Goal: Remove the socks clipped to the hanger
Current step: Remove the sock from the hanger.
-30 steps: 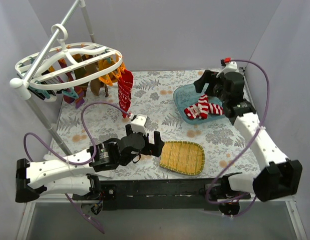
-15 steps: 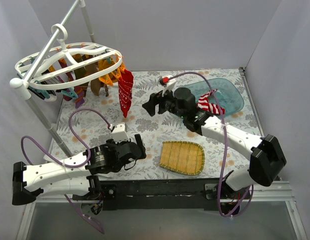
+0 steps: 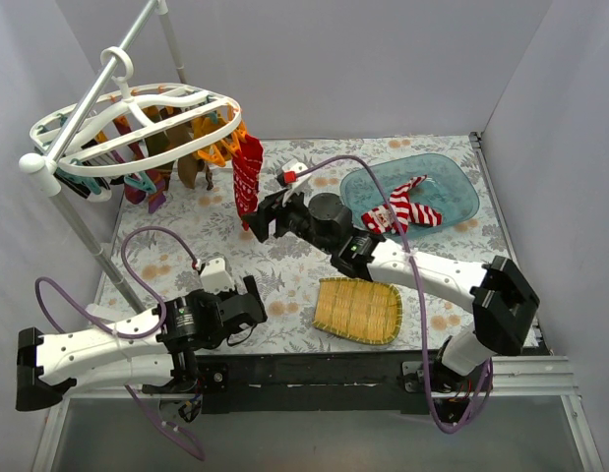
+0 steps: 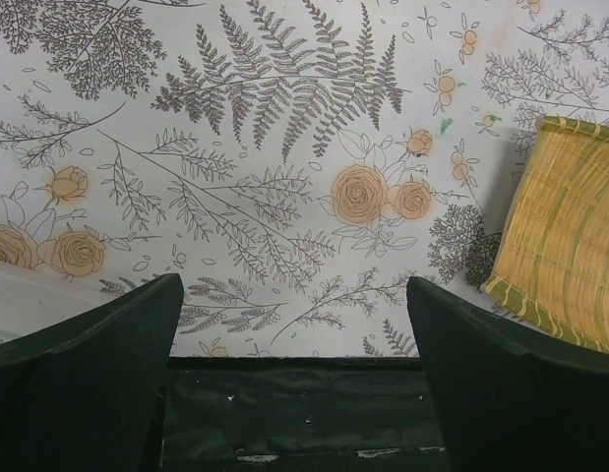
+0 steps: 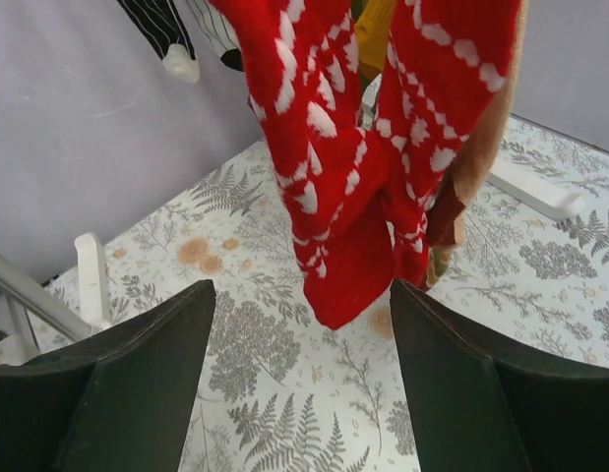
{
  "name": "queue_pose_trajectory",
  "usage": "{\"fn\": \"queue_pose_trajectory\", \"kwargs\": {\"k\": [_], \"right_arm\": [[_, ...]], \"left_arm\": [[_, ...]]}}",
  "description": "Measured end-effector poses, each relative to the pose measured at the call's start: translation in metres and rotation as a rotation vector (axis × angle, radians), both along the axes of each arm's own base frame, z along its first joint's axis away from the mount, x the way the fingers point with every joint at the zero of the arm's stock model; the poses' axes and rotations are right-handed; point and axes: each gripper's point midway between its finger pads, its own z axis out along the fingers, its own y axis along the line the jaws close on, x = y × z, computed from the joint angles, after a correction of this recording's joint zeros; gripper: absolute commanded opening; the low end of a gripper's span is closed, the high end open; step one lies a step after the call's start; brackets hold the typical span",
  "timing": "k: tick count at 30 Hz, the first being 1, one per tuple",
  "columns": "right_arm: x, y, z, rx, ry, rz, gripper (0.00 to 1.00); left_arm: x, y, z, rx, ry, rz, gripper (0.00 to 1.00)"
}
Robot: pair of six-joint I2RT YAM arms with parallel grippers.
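Right jaws gape before the red sock (image 5: 353, 197) (nothing held); left jaws wide.

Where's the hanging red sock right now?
Top view, left of centre: the red sock hangs from the right edge of the hanger, just ahead of the open right gripper.

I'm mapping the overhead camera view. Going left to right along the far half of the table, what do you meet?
White plastic oval drying hanger → red-and-white patterned sock hanging from it → translucent teal plastic tub holding red-and-white striped socks.
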Motion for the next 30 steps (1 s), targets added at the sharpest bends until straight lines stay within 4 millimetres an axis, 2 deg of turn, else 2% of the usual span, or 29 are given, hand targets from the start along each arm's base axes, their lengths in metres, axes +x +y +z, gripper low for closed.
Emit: {"fn": "queue_pose_trajectory", "kwargs": {"k": [7,10,13,14,16,17,19,23,30], "right_arm": [[0.022,0.037,-0.006,-0.012,-0.030,-0.022,0.79],[0.033,0.050,-0.007,-0.015,-0.039,-0.041,0.75],[0.042,0.054,-0.005,-0.015,-0.046,-0.070,0.56],[0.044,0.054,-0.005,-0.018,-0.049,-0.082,0.39],[0.048,0.051,-0.005,-0.027,-0.060,-0.104,0.22],[0.049,0.050,-0.004,-0.028,-0.064,-0.113,0.10],[0.051,0.047,-0.003,-0.039,-0.072,-0.128,0.01],[0.046,0.035,0.006,-0.062,-0.084,-0.127,0.01],[0.008,0.010,0.059,-0.029,-0.129,-0.011,0.01]], "left_arm": [[0.000,0.000,0.003,-0.024,-0.004,0.005,0.98],[0.000,0.000,0.003,-0.027,-0.005,0.007,0.98],[0.000,0.000,0.004,-0.030,-0.006,0.007,0.98],[0.000,0.000,0.004,-0.032,-0.007,0.007,0.98],[0.000,0.000,0.005,-0.036,-0.010,0.008,0.98],[0.001,-0.001,0.006,-0.040,-0.011,0.008,0.98],[0.001,-0.003,0.009,-0.055,-0.017,0.009,0.98],[0.005,-0.010,0.021,-0.108,-0.042,0.006,0.98],[0.014,-0.022,0.062,-0.222,-0.134,-0.022,0.98]]}}
